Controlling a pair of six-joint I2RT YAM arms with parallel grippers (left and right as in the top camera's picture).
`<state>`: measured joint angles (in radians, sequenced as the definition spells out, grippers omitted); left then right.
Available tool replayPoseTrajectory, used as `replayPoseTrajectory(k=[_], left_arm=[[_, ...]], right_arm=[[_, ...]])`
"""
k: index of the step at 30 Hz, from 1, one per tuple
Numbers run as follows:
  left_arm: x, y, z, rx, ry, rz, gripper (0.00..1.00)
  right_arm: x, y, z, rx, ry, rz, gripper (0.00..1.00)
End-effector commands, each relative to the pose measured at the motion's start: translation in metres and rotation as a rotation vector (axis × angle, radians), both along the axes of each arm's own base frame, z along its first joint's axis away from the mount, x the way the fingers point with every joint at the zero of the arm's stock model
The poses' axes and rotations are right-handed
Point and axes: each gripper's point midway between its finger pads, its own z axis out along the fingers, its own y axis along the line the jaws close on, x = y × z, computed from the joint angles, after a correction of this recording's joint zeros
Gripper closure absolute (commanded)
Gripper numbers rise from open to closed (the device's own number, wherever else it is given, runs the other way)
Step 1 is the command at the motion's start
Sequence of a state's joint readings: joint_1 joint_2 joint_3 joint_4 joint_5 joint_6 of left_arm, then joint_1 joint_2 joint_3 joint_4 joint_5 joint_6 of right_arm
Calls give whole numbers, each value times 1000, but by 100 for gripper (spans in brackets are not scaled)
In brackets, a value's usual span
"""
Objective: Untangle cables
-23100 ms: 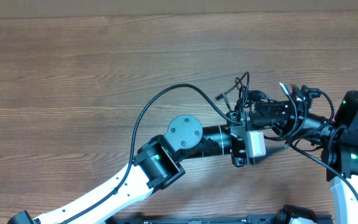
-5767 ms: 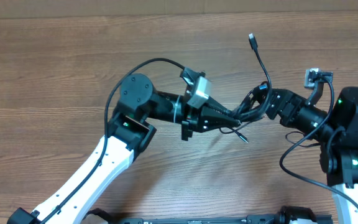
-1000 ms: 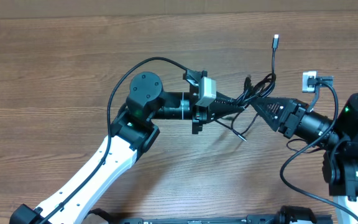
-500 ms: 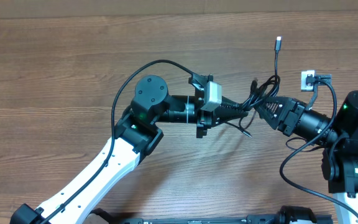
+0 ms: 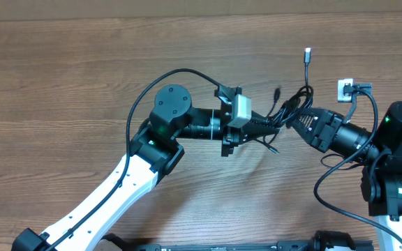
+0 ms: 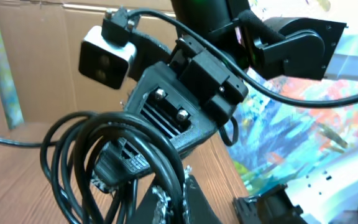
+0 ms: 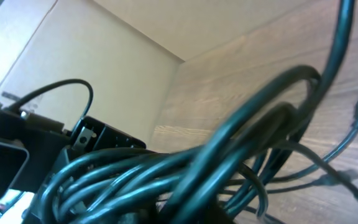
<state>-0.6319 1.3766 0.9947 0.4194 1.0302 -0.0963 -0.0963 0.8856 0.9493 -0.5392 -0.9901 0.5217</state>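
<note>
Two arms meet over brown wooden table [image 5: 82,70] by cardboard wall [image 7: 104,37].
Left pincer [image 5: 265,124] and right pincer [image 5: 293,120] pinch thin black tangled cables [image 5: 287,109].

black cables [image 5: 292,106], brown wood-grain table [image 5: 68,63]
</note>
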Motion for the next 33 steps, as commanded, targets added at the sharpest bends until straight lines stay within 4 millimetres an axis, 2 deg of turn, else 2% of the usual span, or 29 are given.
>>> replayPoseTrajectory(k=[1,2,8,15,19,24,28,33], left_arm=[[-13,-1,12,-22,-80,-37,96],[-12,-1,12,-23,-81,-32,96],[-7,-1,12,-23,-79,-8,96],[28,9,13,-22,-52,150,96],[44,21,12,-18,11,202,96],[68,37,-3,27,121,291,96],[77,47,-10,47,172,323,96],[87,56,-10,45,176,364,96]], right_arm=[[1,0,9,-4,-26,-4,93],[1,0,8,-4,-23,-4,96],[0,1,8,-1,-20,1,96],[-14,11,16,44,-31,105,96],[-20,17,27,77,-57,160,96],[-29,23,49,121,-121,242,96],[-35,25,61,139,-154,286,96],[-39,27,66,154,-153,308,96]])
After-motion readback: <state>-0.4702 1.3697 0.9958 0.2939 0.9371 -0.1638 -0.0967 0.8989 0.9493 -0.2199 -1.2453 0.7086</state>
